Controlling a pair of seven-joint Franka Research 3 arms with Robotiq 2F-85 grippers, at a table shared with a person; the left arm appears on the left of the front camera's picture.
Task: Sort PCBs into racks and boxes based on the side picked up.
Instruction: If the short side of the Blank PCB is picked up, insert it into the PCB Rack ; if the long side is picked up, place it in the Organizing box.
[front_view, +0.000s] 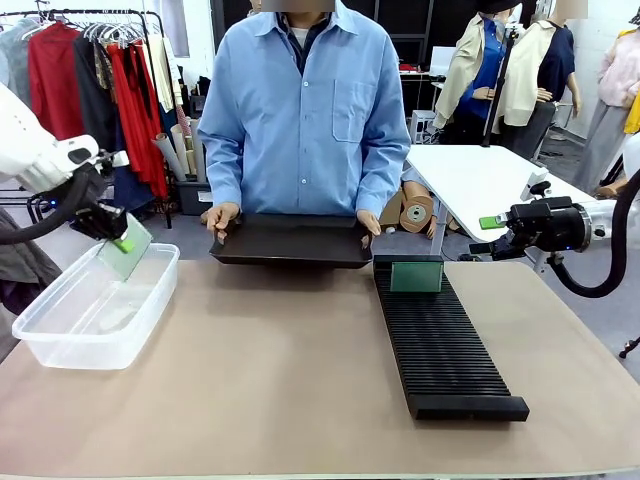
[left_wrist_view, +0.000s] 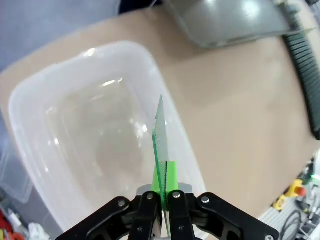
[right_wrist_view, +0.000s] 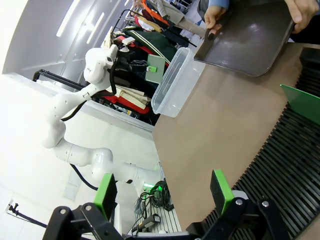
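Left hand (front_view: 122, 243) clamped tight on the upper edge of a PCB (front_view: 126, 256), held tilted above the far end of the clear plastic box (front_view: 60, 345), not touching it. In left wrist view same hand (left_wrist_view: 163, 202) with fingers pinched together on the board (left_wrist_view: 160, 137), seen edge-on, sticking out from the pads over the box interior (left_wrist_view: 95, 135). Box sitting on the table (front_view: 280, 370) at the robot's left, looks empty but hard to tell through the clear walls.

Right hand (front_view: 484, 236) spread wide, holding nothing, hovering above the right side of the table, to the right of the black slotted rack (front_view: 445, 345). Right wrist view: green pads far apart (right_wrist_view: 223, 190), nothing between them, rack slots (right_wrist_view: 290, 165) below.

Second PCB (front_view: 416, 275) standing upright in a slot at the far end of the rack; also at right edge of right wrist view (right_wrist_view: 302, 102).

Person's hands (front_view: 220, 217) gripping both ends of a flat black tray (front_view: 292, 243) at far table edge, between box and rack.
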